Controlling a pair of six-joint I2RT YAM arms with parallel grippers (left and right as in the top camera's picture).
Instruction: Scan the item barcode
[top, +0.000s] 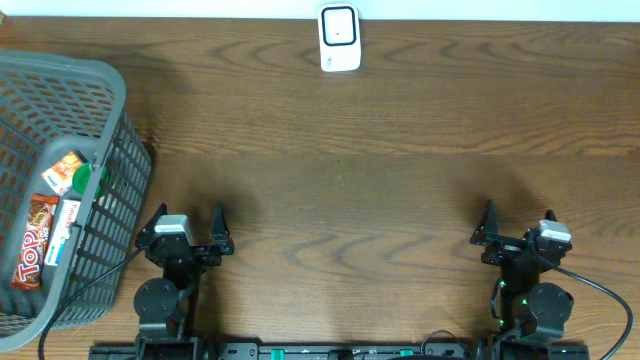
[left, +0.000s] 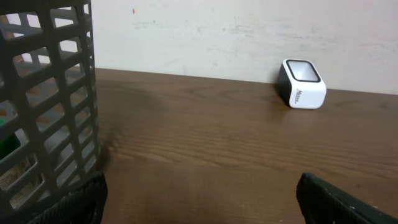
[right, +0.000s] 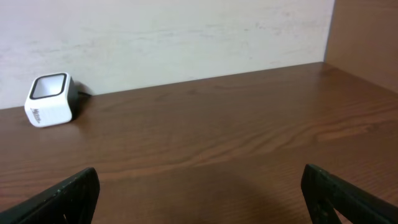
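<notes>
We saw the left end effector (top: 190, 217) and right end effector (top: 518, 214) spread wide, empty; snack bars (top: 35, 250) lay in the basket (top: 110, 80) left of the former, barcode scanner (top: 339, 38) well ahead.

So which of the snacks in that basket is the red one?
The long bar marked TOP, leftmost in the grey basket; its neighbours are an orange packet and a white packet.

A dark wood-grain table (top: 400, 200) meets a pale, scuffed wall (left: 205, 31). A brown wooden panel (right: 367, 37) stands at the right.
</notes>
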